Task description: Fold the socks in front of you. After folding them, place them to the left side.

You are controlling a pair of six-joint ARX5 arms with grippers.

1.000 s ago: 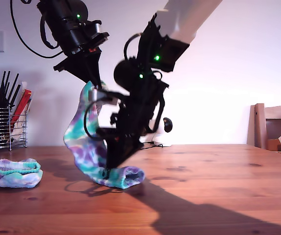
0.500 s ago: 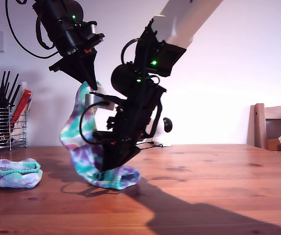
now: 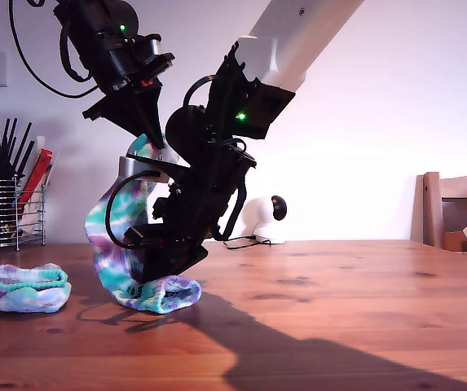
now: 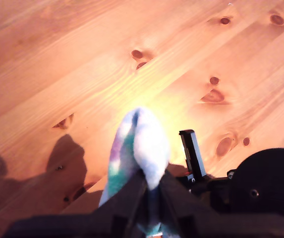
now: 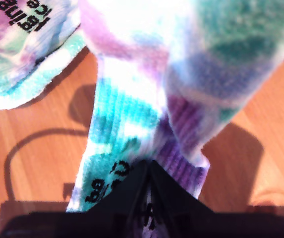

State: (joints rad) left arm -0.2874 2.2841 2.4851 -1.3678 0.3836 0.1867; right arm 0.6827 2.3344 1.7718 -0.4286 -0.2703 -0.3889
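My first end effector point(image 3: 153, 140) hangs high on the exterior view's left. Its jaws are clamped on one end of a long tie-dyed sock point(image 3: 107, 236). The first wrist view looks down past the closed jaws point(image 4: 151, 191) at the pinched tip of the sock point(image 4: 142, 144), with the wooden worktop point(image 4: 57, 59) well below it.

My second end effector point(image 3: 160, 275) is low, just above the worktop point(image 3: 339, 309) and to the right of the first in the exterior view. Its jaws are together on the ribbed part that carries black lettering; the second wrist view shows the fabric point(image 5: 132, 109) gripped right at the tips point(image 5: 146, 171). Between the two grasps the sock bows out in a loose curve toward the exterior view's left. Its lower end rests doubled on the wood by the second end effector.

The other sock point(image 3: 28, 287) lies as a folded bundle on the worktop at the exterior view's left, apart from both arms. Behind it, at the far left edge, stands a wire utensil rack point(image 3: 13, 213). A small white device point(image 3: 262, 221) sits at the far side behind the arms, and a wooden chair point(image 3: 457, 208) shows at the exterior view's right.
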